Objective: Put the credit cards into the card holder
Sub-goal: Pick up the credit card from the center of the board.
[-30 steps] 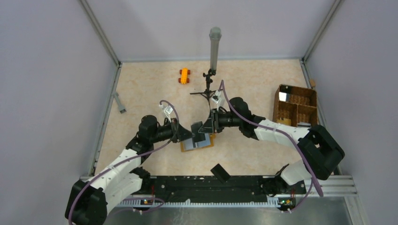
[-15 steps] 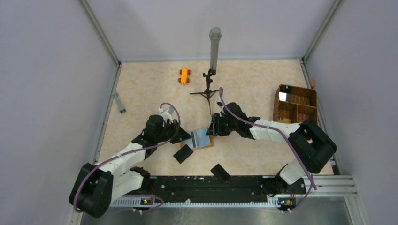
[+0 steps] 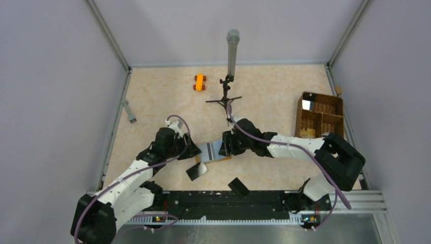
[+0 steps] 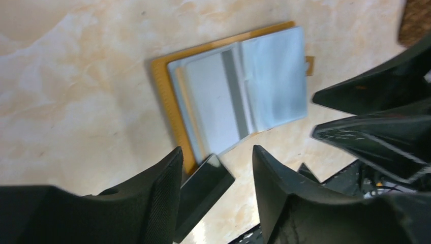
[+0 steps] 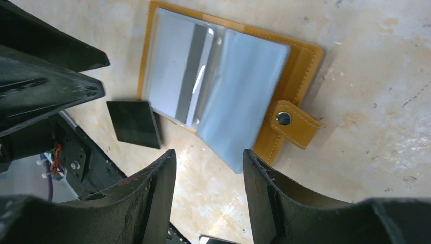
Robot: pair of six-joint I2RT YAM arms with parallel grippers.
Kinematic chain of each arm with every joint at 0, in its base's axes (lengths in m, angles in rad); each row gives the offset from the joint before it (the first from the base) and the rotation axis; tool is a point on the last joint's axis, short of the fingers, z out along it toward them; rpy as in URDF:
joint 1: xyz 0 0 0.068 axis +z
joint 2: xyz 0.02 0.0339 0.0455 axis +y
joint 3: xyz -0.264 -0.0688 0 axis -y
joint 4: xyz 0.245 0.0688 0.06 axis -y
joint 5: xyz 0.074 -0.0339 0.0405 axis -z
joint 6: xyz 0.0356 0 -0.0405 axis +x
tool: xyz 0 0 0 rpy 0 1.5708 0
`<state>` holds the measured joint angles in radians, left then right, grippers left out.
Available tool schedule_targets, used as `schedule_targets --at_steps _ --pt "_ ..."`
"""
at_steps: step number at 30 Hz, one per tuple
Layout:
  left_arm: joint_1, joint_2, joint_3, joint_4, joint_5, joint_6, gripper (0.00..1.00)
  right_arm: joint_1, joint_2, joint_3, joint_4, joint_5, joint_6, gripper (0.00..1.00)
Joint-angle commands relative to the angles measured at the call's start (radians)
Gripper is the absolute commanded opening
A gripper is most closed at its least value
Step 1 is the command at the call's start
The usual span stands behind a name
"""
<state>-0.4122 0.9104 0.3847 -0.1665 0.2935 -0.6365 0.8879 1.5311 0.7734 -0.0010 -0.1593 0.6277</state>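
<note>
Spanning the overhead view, the marbled table carries the opened card holder near its centre. The left gripper and the right gripper hover over it from either side, jaws wide, holding nothing. A grey striped card sits inside a clear sleeve. A dark glossy card lies flat on the table just off the holder's lower-left corner, probably yet to be pocketed. Lying flush, it could skid under closing fingers or push the holder askew, and the loose sleeve may flop over the slot.
</note>
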Motion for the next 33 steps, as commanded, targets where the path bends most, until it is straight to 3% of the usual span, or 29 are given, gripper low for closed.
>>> schedule_targets --at_steps 1,6,13,22,33 --pt "0.003 -0.057 0.03 -0.216 -0.125 -0.023 0.58 0.018 -0.082 0.002 0.056 0.024 -0.011 0.5" --pt "0.003 -0.126 -0.008 -0.274 -0.182 -0.088 0.65 0.049 -0.068 -0.002 0.144 -0.047 0.015 0.5" --pt "0.003 -0.168 -0.025 -0.39 -0.241 -0.192 0.65 0.105 0.036 -0.012 0.313 -0.131 0.096 0.48" --pt "0.002 -0.191 -0.023 -0.483 -0.267 -0.301 0.63 0.115 0.152 0.007 0.37 -0.154 0.11 0.45" --pt "-0.008 -0.213 -0.105 -0.467 -0.111 -0.419 0.6 0.115 0.229 0.01 0.411 -0.185 0.13 0.44"
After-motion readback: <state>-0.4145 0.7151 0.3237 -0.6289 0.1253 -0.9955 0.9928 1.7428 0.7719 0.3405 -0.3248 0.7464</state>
